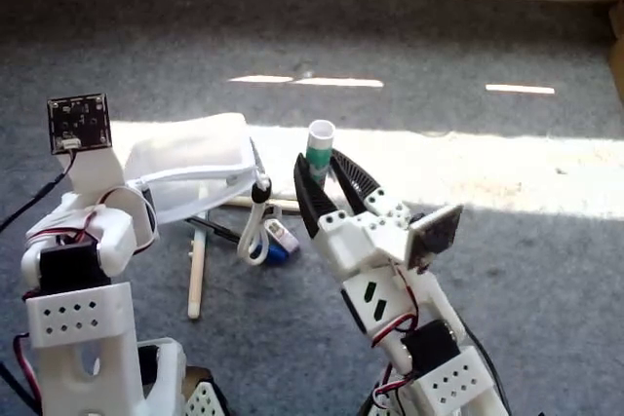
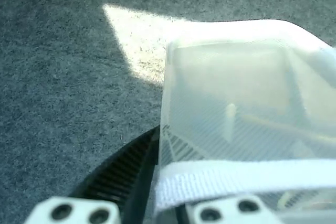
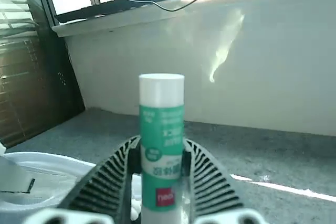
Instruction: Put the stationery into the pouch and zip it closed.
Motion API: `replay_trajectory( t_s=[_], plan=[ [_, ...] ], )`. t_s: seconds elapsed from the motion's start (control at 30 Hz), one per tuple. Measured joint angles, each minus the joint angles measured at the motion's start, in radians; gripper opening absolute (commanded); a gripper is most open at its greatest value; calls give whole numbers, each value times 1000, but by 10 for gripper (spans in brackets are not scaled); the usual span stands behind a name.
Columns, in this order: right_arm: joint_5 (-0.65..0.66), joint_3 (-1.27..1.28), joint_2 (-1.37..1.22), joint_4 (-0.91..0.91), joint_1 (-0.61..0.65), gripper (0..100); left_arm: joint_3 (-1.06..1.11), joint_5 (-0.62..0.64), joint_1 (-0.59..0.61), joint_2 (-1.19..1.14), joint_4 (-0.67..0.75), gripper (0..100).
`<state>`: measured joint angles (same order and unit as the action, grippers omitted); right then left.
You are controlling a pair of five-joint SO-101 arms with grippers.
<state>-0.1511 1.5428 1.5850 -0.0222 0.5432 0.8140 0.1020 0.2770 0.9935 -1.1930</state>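
Glue stick (image 3: 161, 145): white cap, green label, one only. It stands upright, long axis vertical, cap up, pinched between the black ribbed jaws of the right gripper (image 1: 319, 165) above mid-carpet. One pouch (image 1: 190, 168), translucent white mesh, edge clamped in left gripper (image 2: 163, 156). On the carpet (image 1: 507, 270) below: two pale wooden sticks (image 1: 197, 275), one black pen (image 1: 219, 231)

The glue stick (image 1: 319, 143), with a green label and a white cap, stands upright, pinched in the right gripper (image 1: 319, 161) just beside the pouch (image 1: 190, 168). The pouch is a see-through white mesh bag with a white zip band along its near edge. In front of the pouch lie a pale wooden pencil (image 1: 197, 270), a black pen (image 1: 219, 231) and a small blue-and-white piece (image 1: 280, 241), perhaps an eraser.
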Motion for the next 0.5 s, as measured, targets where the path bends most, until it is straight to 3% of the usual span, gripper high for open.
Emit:
replay_trajectory(
  t_s=[0.33, 0.5],
  plan=[
    [0, 35, 207, 12, 0, 5, -232, 2, -170, -2, -77, 8],
    [0, 35, 233, 14, 0, 5, -290, 2, -199, -2, -89, 7]
  ],
)
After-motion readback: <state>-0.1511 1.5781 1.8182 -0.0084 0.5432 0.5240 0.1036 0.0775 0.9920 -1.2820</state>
